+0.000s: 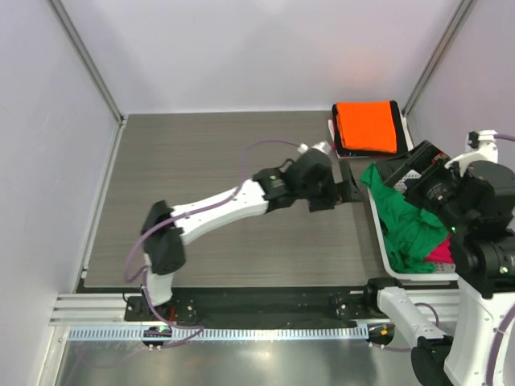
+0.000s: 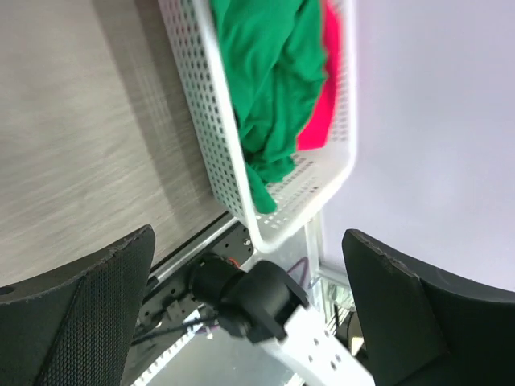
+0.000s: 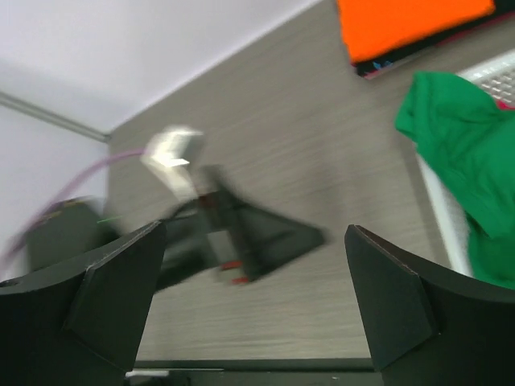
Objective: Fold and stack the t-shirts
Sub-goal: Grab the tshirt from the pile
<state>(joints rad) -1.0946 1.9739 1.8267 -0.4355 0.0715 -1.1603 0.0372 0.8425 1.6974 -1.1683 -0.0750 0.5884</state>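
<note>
A folded orange t-shirt (image 1: 368,126) lies on a black t-shirt (image 1: 400,121) at the table's far right; both show in the right wrist view, orange (image 3: 410,24) over black (image 3: 418,56). A crumpled green t-shirt (image 1: 406,221) hangs over the white mesh basket (image 1: 376,229), with a magenta-pink t-shirt (image 1: 438,253) under it. The left wrist view shows the green (image 2: 273,88) and the pink (image 2: 322,104) shirts. My left gripper (image 1: 348,190) is open and empty above the table beside the basket (image 2: 249,322). My right gripper (image 1: 400,171) is open and empty over the basket's far end (image 3: 253,314).
The basket (image 2: 217,145) stands at the table's right edge, against the right wall. The right arm's base joint (image 2: 249,297) sits just below it on the front rail. The left arm (image 1: 225,209) reaches across the table's middle; its gripper shows blurred in the right wrist view (image 3: 241,233).
</note>
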